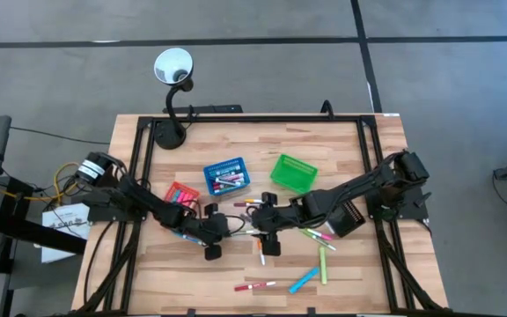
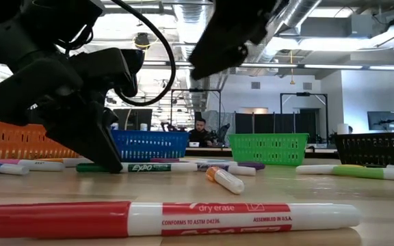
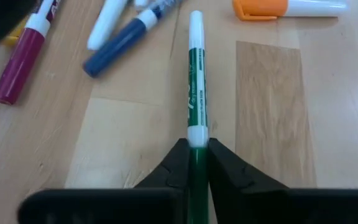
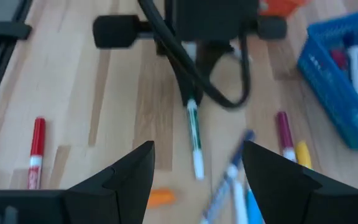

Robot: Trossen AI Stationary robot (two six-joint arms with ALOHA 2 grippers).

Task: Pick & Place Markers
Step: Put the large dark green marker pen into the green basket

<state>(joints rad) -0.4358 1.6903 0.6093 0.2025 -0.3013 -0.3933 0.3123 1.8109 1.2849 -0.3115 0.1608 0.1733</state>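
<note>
Markers lay scattered on the table point(image 1: 359, 273); the green marker point(image 3: 196, 93), its long axis running straight out from the left gripper point(image 3: 197, 163), sat clamped at its cap end between those jaws, while the right gripper point(image 4: 197, 163) hung just beyond with jaws apart.

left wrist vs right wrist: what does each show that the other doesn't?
Only the left wrist view: the left hand shut on the green marker at its green end, seen close, with its fingers on either side.

Only the right wrist view: the right hand open above the table, the blue basket holding markers, and a red marker lying apart.

Both: the green marker, an orange-capped marker and the wooden table.
</note>
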